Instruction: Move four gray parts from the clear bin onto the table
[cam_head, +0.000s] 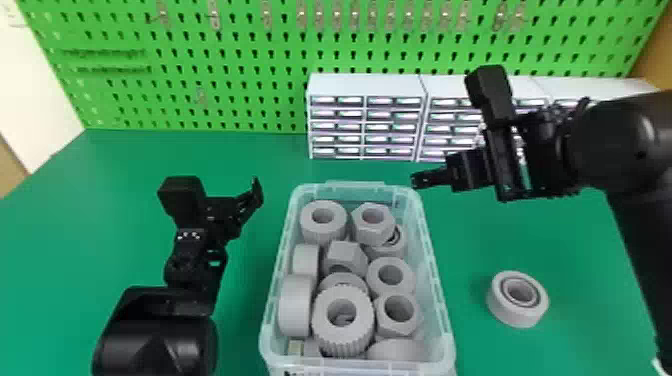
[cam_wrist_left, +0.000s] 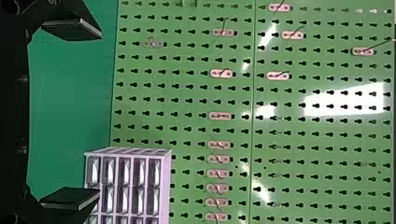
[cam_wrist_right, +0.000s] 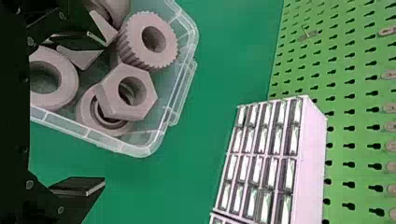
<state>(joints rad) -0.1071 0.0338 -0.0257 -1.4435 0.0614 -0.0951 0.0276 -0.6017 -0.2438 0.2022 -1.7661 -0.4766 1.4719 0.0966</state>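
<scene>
Beside the clear bin (cam_head: 434, 252), my right gripper (cam_head: 416, 180) is above the table at the bin's far right corner. Several gray rings and hex nuts lie piled inside the bin, among them a ribbed ring (cam_head: 345, 341) near the front and a hex nut (cam_head: 374, 236) at the back. One gray ring (cam_head: 504, 306) rests on the table right of the bin. My left gripper (cam_head: 254, 194) stays left of the bin. The left wrist view has the left gripper (cam_wrist_left: 99, 113) open, holding nothing. In the right wrist view the right gripper (cam_wrist_right: 102, 112) is open and empty near the bin's wall (cam_wrist_right: 135, 149).
A green table (cam_head: 100, 200) carries everything. White drawer cabinets (cam_head: 367, 86) stand along its back, behind the bin, and the right arm passes in front of them. A green pegboard (cam_head: 250, 60) with hooks rises behind.
</scene>
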